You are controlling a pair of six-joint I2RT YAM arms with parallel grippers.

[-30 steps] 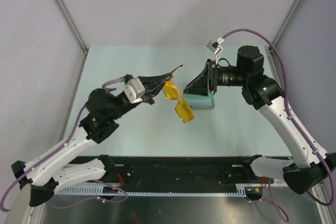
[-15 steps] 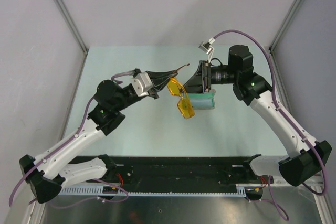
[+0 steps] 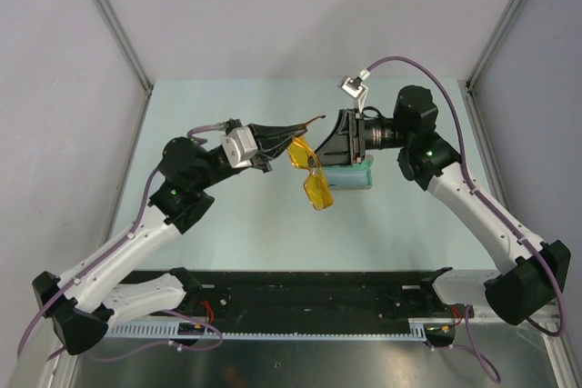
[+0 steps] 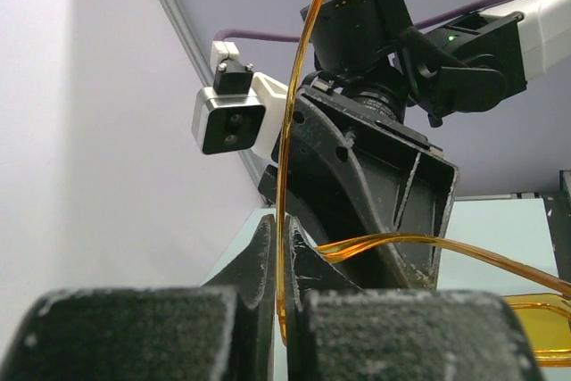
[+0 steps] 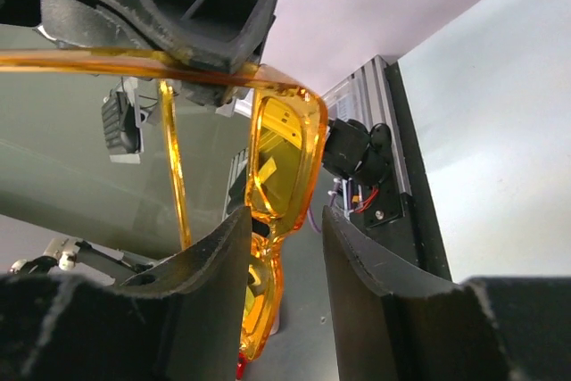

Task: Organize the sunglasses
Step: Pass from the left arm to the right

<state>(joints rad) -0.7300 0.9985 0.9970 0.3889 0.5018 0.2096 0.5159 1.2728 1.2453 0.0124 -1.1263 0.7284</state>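
Note:
The sunglasses [image 3: 311, 174], with orange-yellow lenses and thin orange arms, hang in the air above the table's middle. My left gripper [image 3: 284, 136] is shut on one thin arm [image 4: 284, 247] of the sunglasses, pinched between its fingers [image 4: 259, 265]. My right gripper [image 3: 327, 154] is open. Its fingers [image 5: 223, 256] stand on either side of the sunglasses' front, with one lens [image 5: 281, 162] between them. I cannot tell whether they touch it. The case [image 3: 353, 177] shows its teal lining, partly hidden under the right gripper.
The pale green table [image 3: 227, 215] ends at a black rail [image 3: 318, 293] along the near edge. Grey walls and metal posts [image 3: 114, 20] close in the left, right and back. The right wrist's camera block [image 4: 227, 120] shows in the left wrist view.
The left gripper has carried the sunglasses a little right and back. The right gripper has moved left, so its open fingers now stand around the lenses.

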